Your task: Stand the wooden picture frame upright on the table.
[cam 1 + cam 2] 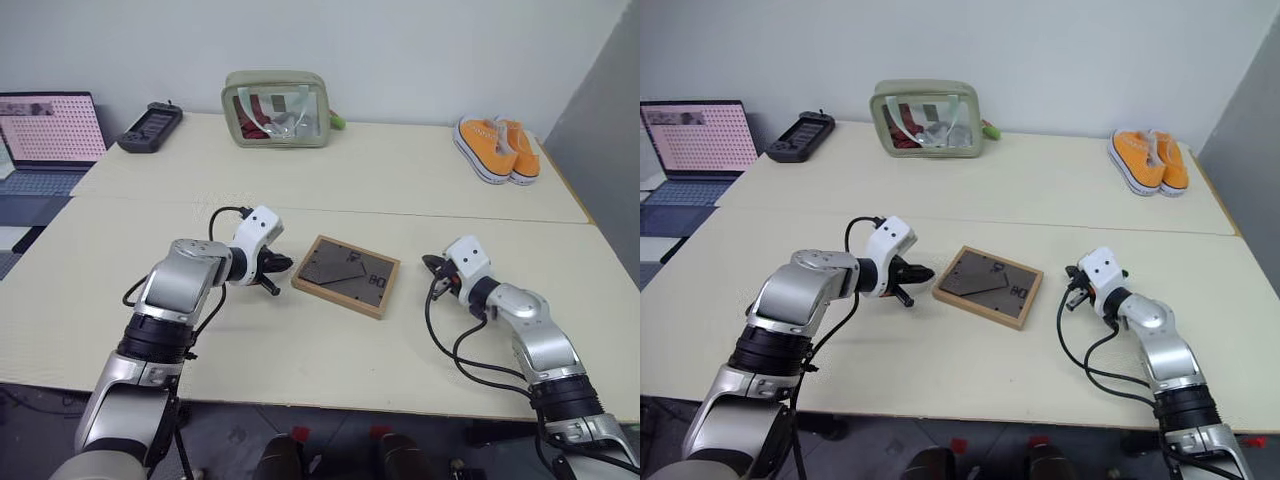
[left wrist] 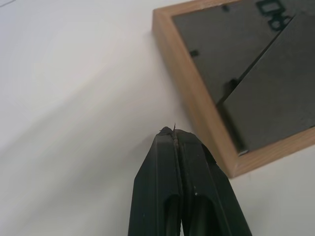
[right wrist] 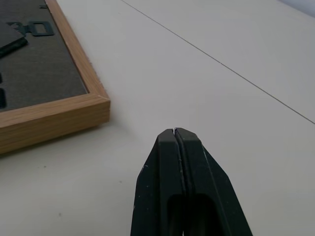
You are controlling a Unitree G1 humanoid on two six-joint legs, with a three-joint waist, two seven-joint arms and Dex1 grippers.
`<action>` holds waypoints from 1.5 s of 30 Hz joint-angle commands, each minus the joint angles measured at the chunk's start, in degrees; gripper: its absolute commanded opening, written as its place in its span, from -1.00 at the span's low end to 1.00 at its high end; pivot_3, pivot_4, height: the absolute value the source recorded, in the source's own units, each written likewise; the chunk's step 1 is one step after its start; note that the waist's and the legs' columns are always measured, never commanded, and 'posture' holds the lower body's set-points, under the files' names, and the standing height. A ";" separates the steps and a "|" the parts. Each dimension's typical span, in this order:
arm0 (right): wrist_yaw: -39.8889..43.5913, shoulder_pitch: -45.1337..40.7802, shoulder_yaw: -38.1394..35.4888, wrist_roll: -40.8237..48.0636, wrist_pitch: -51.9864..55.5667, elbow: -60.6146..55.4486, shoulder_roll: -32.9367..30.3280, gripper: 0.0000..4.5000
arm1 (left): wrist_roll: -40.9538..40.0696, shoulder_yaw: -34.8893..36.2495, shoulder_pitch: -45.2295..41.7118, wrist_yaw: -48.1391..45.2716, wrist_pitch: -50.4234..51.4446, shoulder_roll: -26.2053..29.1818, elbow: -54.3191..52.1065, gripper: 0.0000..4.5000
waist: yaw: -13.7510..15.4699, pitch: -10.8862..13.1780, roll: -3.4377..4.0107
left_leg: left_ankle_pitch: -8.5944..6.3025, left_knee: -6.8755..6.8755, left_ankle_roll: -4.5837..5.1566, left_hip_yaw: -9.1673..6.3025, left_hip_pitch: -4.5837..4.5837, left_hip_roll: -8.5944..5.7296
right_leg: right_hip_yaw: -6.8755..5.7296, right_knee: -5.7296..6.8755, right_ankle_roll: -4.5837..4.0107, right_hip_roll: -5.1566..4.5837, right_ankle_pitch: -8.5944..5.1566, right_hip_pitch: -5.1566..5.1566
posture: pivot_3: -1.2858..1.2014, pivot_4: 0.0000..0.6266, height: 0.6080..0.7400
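wooden picture frame (image 1: 346, 275) lies flat on the table (image 1: 320, 350), dark back panel up, stand folded against it, between my two grippers. my left gripper (image 1: 281, 265) has its jaws pressed fully together on nothing, tips just short of the frame's near edge, not touching. my right gripper (image 1: 430, 264) is likewise clamped closed and empty, a little off the frame's other side. the small marks on the back panel are hanging rings. beyond the jaws sit a green pouch (image 1: 277, 108) and orange shoes (image 1: 498, 148).

Light-wood picture frame (image 1: 345, 276) shows its dark grey back; pale cream worktop (image 1: 400, 170); orange sneakers (image 1: 498, 148); green transparent pouch (image 1: 277, 108); black tools (image 1: 282, 265).
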 commanded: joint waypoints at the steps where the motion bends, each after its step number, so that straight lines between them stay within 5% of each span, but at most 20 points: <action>1: 2.90 -2.31 0.42 -0.33 -3.99 3.47 -0.10 -1.00 | -1.01 8.00 0.36 6.27 19.69 -1.45 -10.13 -0.99 | -0.20 0.01 -0.01 | 0.00 0.00 0.00 -0.01 0.00 0.00 | -0.01 0.02 0.00 0.00 0.00 0.00 | 0.03 -0.52 1.00; 4: 4.37 -3.68 1.41 -1.02 -5.88 6.26 0.45 -1.00 | -4.19 11.95 0.92 8.65 30.31 -5.78 -15.04 -0.99 | 0.01 0.01 -0.01 | 0.00 0.00 0.00 -0.04 0.00 -0.01 | -0.06 0.03 0.01 0.00 -0.01 0.02 | 0.03 -0.52 1.00; 11: 6.51 -8.00 3.16 -2.54 -10.45 13.32 1.67 -1.00 | -19.98 14.01 6.09 15.39 30.72 -8.62 -21.81 -0.99 | -0.13 0.01 -0.01 | 0.01 0.01 -0.02 -0.06 0.03 0.01 | -0.06 0.16 0.01 -0.03 -0.01 -0.01 | 0.03 -0.52 1.00; 22: 7.54 -16.41 2.90 -5.26 -17.13 26.30 1.59 -1.00 | -41.10 14.69 3.68 34.14 30.72 -8.77 -17.56 -0.99 | -0.16 0.01 -0.02 | 0.02 0.02 -0.03 -0.05 0.06 -0.02 | -0.06 0.17 0.01 -0.08 0.00 0.02 | 0.03 -0.52 1.00; 35: 10.35 -13.96 3.09 -3.52 -15.35 21.42 6.17 -1.00 | -41.72 14.48 -2.86 45.07 30.72 -15.28 -5.58 -0.99 | -0.14 0.01 -0.02 | 0.06 0.02 -0.10 -0.06 0.07 -0.05 | -0.08 0.23 0.01 -0.10 0.00 0.01 | 0.03 -0.52 1.00; 45: 7.50 1.67 1.39 -0.29 -1.51 -5.83 5.72 -1.00 | -33.62 9.31 -9.71 38.45 25.10 -14.31 3.84 -0.99 | 0.21 0.01 0.00 | 0.16 -0.02 -0.29 -0.16 0.07 -0.07 | -0.17 0.25 0.01 -0.10 -0.01 0.02 | 0.03 -0.52 1.00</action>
